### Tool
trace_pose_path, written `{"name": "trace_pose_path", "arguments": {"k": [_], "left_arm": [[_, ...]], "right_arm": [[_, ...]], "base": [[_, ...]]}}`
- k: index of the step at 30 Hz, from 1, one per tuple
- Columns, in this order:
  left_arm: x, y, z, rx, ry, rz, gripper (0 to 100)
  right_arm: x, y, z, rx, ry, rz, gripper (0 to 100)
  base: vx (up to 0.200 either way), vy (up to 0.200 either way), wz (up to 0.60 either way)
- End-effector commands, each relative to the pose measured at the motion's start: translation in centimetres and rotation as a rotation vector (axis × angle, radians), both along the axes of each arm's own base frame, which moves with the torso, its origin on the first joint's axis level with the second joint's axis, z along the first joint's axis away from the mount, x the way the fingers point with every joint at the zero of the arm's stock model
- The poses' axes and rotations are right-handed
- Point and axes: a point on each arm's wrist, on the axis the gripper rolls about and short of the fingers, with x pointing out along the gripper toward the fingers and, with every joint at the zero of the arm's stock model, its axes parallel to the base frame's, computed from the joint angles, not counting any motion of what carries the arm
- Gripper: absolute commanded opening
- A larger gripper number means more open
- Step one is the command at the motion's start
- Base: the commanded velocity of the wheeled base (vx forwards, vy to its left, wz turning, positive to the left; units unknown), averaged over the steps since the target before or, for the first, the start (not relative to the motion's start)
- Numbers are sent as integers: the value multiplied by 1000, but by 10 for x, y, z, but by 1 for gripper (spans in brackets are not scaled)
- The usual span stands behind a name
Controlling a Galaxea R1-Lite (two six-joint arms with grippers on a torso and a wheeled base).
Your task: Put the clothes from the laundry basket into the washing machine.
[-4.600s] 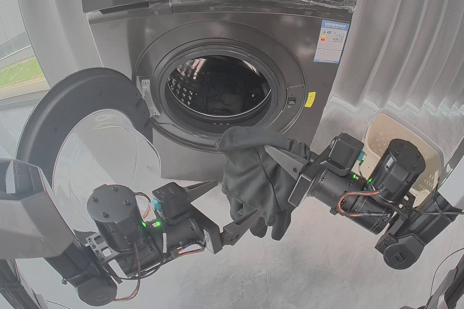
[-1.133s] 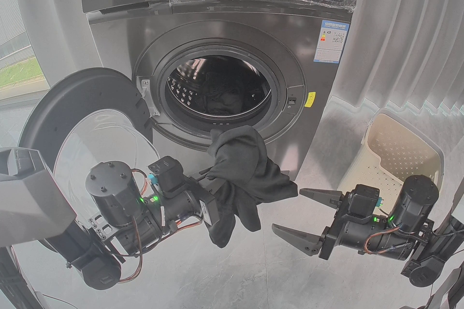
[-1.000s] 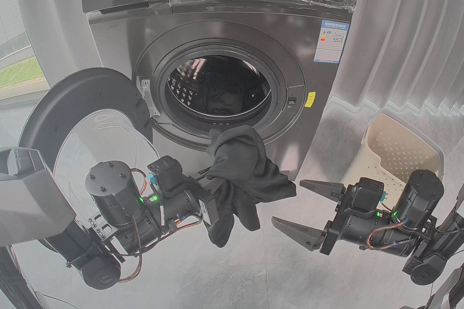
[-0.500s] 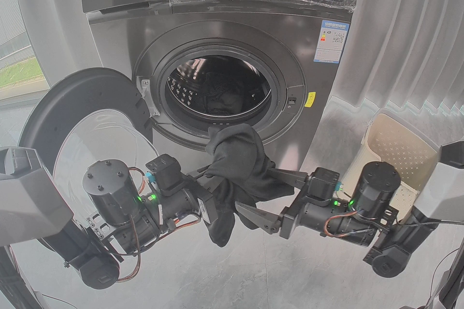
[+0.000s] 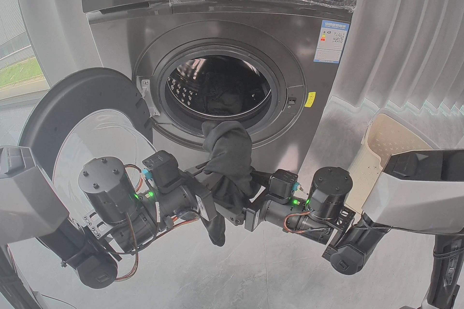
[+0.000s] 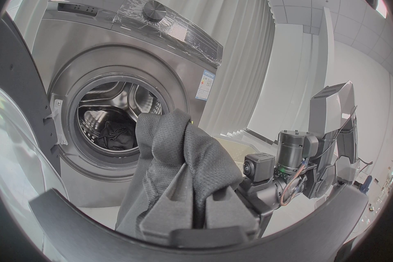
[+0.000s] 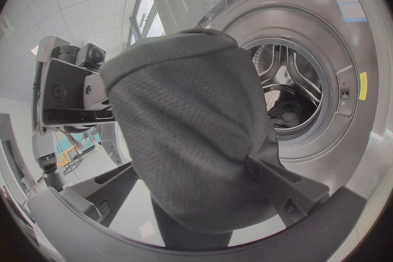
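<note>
Dark grey cloth, a single garment, is being held up in front of the washing machine, just below the rim of its drum and outside it. It is being clamped by the left gripper, whose fingers are being pressed together on a fold of the fabric, with the rest being left to hang down towards the tiled floor. The same garment is being flanked by the right gripper: its fingers are being kept wide apart, one on each side of the bunched cloth, and no pinch on it is being shown. The two grippers are being kept close together, facing each other across the fabric. More dark clothing is being seen lying at the bottom of the drum. The round door is being kept swung fully open on the robot's left. The beige laundry basket is being seen on the floor to the robot's right of the machine, partly covered by the right arm. A pale curtain is being seen hanging behind.
</note>
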Motion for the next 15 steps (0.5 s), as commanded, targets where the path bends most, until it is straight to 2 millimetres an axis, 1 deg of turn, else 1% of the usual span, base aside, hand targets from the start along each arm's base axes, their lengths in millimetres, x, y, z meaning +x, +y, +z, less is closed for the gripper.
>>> {"name": "trace_pose_path", "arguments": {"k": [1,4,9,10,13,15], "left_arm": [[0,0,1,-7,0,-3,0],[0,0,1,-9,0,0,0],[1,0,1,-11,-3,0,0],[1,-1,2,-12,-4,0,0],[2,0,2,-13,-5,3,0],[2,1,2,-13,-5,6,0]], "right_arm": [[5,10,-6,11,1,-1,100],[4,11,-3,17,-6,2,100],[-2,13,-5,9,3,10,100],[-4,13,-6,4,8,13,0],[-9,14,-7,1,13,25,0],[-11,15,-4,5,9,29,0]], "base": [[0,0,0],[0,0,0],[0,0,0],[0,0,0],[0,0,0],[0,0,0]]}}
